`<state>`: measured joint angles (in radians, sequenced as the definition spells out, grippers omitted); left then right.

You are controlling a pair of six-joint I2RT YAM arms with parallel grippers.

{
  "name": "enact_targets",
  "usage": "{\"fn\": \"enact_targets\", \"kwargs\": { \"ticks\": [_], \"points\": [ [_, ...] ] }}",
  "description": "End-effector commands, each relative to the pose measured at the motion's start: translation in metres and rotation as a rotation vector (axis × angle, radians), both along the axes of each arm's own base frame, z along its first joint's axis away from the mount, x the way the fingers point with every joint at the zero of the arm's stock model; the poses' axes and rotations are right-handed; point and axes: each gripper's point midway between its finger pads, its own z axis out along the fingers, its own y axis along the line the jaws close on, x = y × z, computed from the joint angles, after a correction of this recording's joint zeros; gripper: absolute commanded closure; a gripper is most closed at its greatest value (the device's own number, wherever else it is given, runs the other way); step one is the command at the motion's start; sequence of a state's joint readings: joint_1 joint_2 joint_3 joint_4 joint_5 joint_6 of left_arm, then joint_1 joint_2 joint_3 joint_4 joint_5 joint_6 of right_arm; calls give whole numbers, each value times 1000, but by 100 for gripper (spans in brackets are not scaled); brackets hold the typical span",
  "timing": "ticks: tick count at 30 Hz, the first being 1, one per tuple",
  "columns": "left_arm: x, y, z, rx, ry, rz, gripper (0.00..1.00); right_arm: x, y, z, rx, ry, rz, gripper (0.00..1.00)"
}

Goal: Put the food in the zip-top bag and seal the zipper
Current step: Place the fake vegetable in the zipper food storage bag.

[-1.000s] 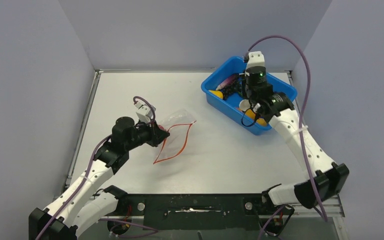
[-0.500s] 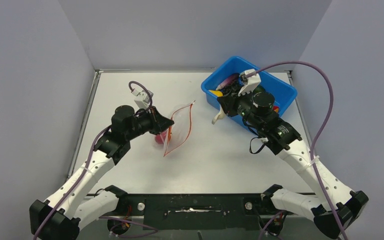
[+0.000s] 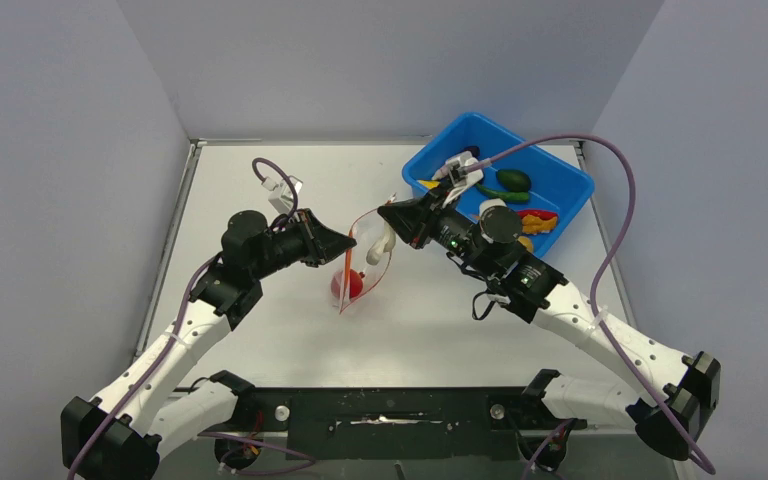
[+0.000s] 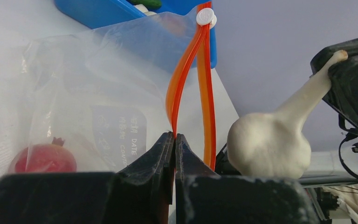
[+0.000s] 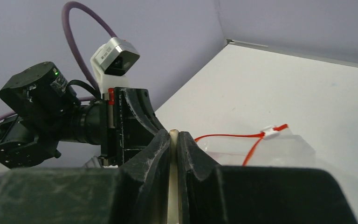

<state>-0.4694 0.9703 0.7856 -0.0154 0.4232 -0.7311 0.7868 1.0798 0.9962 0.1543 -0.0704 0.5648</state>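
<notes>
your left gripper [image 4: 174, 137] is clamped on one lip of the orange zipper [image 4: 186, 70], holding the zip-top bag [image 4: 98, 93] up with its mouth parted. your right gripper [image 5: 174, 135] is pinched on the stem of a white garlic bulb [image 4: 268, 144] — the bulb hangs just above the bag's lips, not yet between the two. a red pomegranate [image 3: 350, 285] lies in the bag; other food sits in the blue tub [image 3: 560, 180]. the gap lies just below the bulb — its slot runs away from the bases.

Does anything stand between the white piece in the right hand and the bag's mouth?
Nothing visible does. The white piece hangs just above the zipper, whose lips stand slightly apart; the left hand pinches one.
</notes>
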Motion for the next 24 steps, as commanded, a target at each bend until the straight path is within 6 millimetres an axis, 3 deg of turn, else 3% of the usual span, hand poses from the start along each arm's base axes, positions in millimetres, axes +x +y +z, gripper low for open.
{"fn": "enact_targets", "kwargs": {
  "ticks": [1, 6, 14, 19, 24],
  "points": [
    [-1, -7, 29, -97, -59, -29, 100, 0, 17, 20, 86, -71, 5, 98],
    [-6, -10, 30, -98, -49, -65, 100, 13, 27, -19, -27, -37, -32, 96],
    [-11, -11, 31, -140, -38, -76, 100, 29, 18, -64, -139, -6, -128, 93],
    [-7, -10, 36, -101, -90, -77, 100, 31, 22, -74, -182, 25, -121, 79],
    [2, -7, 22, -33, -103, -54, 100, 23, 16, -75, -231, 61, -104, 60]
  ]
}}
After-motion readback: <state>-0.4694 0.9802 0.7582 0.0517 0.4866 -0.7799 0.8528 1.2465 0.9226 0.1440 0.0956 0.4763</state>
